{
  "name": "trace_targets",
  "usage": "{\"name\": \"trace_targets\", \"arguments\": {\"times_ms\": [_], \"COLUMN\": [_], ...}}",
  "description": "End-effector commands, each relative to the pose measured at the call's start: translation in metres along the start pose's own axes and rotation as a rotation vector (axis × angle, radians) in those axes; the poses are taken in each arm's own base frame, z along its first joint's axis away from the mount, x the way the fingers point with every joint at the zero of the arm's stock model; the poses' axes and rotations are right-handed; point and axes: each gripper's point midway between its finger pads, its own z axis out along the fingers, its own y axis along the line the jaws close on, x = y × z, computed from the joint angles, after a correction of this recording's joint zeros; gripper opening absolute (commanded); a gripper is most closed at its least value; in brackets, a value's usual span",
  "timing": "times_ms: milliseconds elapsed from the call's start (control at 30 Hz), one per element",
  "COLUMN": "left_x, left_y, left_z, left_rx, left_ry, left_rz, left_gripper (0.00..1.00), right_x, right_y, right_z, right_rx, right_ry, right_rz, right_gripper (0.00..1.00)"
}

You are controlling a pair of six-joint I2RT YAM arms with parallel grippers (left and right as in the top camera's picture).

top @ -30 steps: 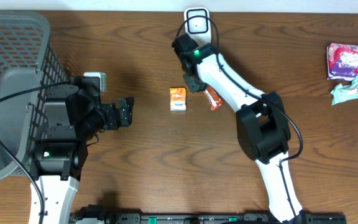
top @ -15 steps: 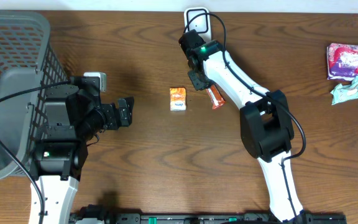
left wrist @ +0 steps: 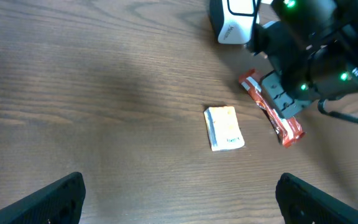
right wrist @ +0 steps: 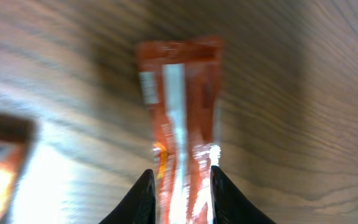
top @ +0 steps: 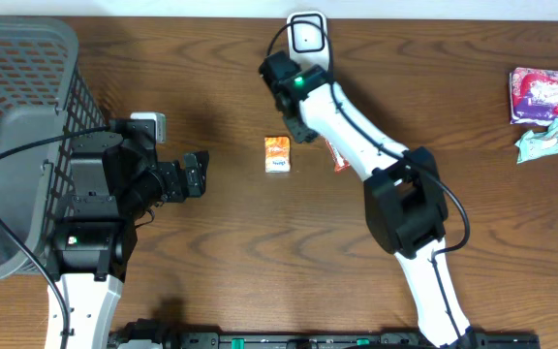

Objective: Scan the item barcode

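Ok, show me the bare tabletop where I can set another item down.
Widest: between the right arm and the purple pouch and teal wrapper. Also the front strip from the left arm to the right arm, below the orange box. Crowded: around the box, the red bar and the scanner.

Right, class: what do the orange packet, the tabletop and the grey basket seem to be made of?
Orange packet: glossy plastic or foil film, judging by bright glare streaks.
Tabletop: dark brown wood or wood-look laminate; grain lines show, slight sheen.
Grey basket: probably moulded plastic, matt, open grid walls.
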Motion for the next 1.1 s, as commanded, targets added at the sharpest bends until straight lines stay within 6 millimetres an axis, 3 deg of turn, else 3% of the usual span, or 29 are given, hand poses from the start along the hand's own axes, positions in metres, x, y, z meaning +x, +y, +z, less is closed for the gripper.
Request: {"name": "trace_targets", "arguments": {"times_ms": [0,133,400,767,967,1067], "left_x": [0.002,0.002,0.002,0.002,0.002,0.002], "left_y": [0.001,0.001,0.001,0.001,0.001,0.001], "left_z": [0.002,0.002,0.002,0.002,0.002,0.002], "left_rx": [0.001,0.001,0.001,0.001,0.001,0.001], "left_ry": [0.006,0.006,0.006,0.006,0.006,0.006], "left_rz": [0.009,0.009,0.009,0.009,0.009,0.009], "left_gripper": [0.97,0.97,0.97,0.97,0.97,0.97], "right_x": [-0.006,-0.003,0.009,0.024,0.031,0.033], "right_y": [0.007,0.013,0.007,0.011,0.005,0.0], "right_z": [-0.017,-0.011,0.014,0.047,0.055,0.058], "right_rx": [0.034,0.028,0.034,0.041,0.042,0.043], "right_ry": [-0.036,-0.029,0.001,0.011,0.03,0.04], "right_rz": [-0.047,-0.053,-0.042,-0.133,-0.122,-0.113], "right_gripper": [0.19,0.22,0.41,0.53,0.5,0.43]}}
